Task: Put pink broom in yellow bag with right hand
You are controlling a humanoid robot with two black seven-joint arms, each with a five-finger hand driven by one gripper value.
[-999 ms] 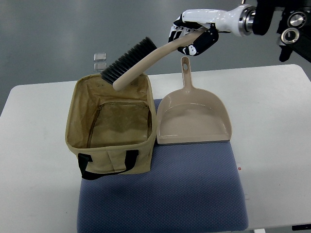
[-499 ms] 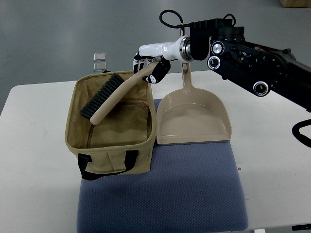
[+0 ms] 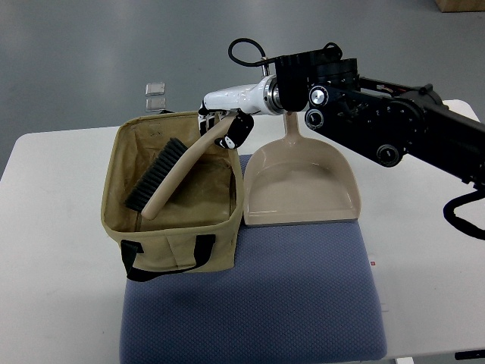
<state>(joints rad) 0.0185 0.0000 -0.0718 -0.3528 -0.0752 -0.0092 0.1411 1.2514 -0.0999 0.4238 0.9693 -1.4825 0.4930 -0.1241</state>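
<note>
From my remote seat, a blue mat (image 3: 258,303) lay at the table's (image 3: 53,250) near edge. On it stood the bag (image 3: 170,193), the dustpan (image 3: 303,186) just right. The broom (image 3: 168,176) slanted inside the bag, bristles low. My right hand (image 3: 223,125) gripped its handle over the bag's far rim.

Broom (image 3: 168,174) in bag (image 3: 170,246), dustpan (image 3: 301,188) just right.

A single top view looks steeply down from across the table from the robot, taking in the whole white surface (image 3: 61,250) and grey floor (image 3: 114,45) beyond.
</note>
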